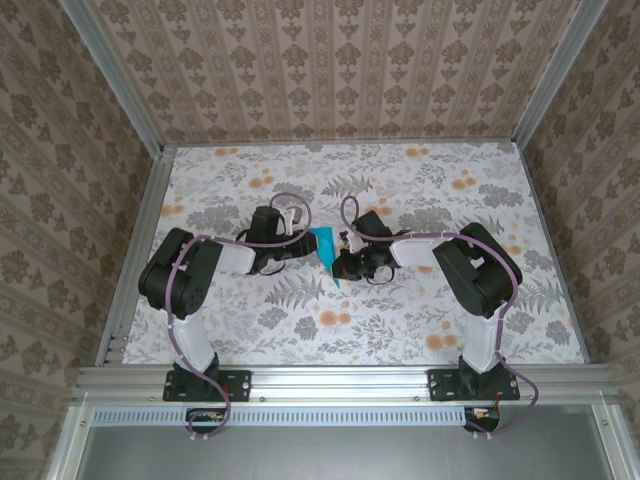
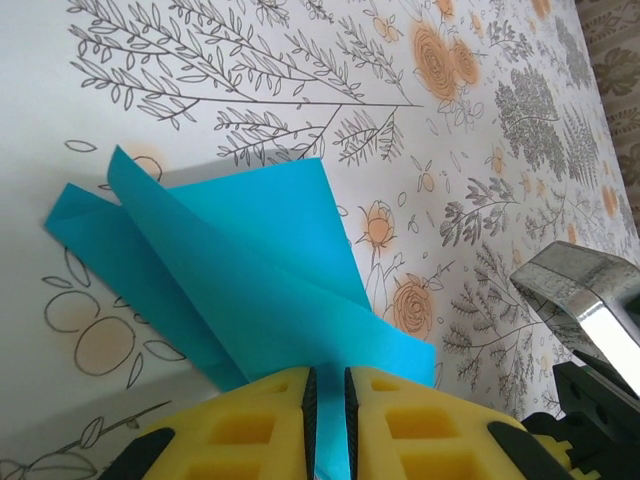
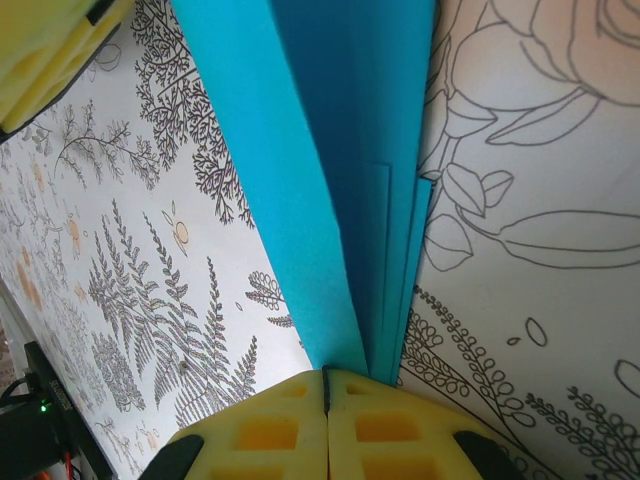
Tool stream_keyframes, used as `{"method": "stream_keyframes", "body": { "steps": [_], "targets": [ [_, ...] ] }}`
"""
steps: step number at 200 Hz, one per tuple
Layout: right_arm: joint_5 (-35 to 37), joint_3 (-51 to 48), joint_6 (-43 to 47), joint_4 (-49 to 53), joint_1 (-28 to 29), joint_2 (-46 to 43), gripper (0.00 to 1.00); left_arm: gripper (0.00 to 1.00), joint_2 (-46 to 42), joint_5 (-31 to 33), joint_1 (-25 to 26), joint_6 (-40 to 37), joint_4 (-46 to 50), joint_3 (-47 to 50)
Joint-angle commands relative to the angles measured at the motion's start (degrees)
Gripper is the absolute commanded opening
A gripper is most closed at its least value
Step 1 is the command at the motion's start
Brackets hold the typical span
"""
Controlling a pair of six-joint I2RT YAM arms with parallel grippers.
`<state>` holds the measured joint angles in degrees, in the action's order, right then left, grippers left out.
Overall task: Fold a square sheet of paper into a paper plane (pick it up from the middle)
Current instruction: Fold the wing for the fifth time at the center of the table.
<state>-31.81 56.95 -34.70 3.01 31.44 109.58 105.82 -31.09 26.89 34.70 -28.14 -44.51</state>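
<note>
R gripper [image 3: 326, 380] tight on paper plane [image 3: 350, 120]

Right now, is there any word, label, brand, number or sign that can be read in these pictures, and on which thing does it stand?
No text can be read anywhere.
The folded teal paper is plain, without print.
The tablecloth and the walls carry only flower and leaf patterns, no letters.
The left gripper and the right gripper have yellow pads with no marking.

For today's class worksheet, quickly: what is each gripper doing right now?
Left gripper: closed on the folded teal paper.
Right gripper: closed on the same paper.
</note>
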Motion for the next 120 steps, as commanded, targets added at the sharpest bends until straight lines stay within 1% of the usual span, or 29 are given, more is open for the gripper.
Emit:
{"method": "stream_keyframes", "body": {
  "steps": [1, 37, 120],
  "targets": [
    [3.69, -2.05, -0.45, 6.83, -0.33, 3.24, 0.06, 0.17, 0.62, -2.0, -0.35, -0.26, -4.15, 0.17],
    [3.73, -2.04, -0.44, 6.75, -0.33, 3.59, 0.06, 0.17, 1.29, -1.06, -0.35, 0.25, -3.51, -0.33],
    [4.11, -2.43, -0.4, 7.27, -0.33, 3.61, 0.06, 0.16, 4.37, 1.97, -0.35, 0.08, 2.04, -3.54]
  ]
}}
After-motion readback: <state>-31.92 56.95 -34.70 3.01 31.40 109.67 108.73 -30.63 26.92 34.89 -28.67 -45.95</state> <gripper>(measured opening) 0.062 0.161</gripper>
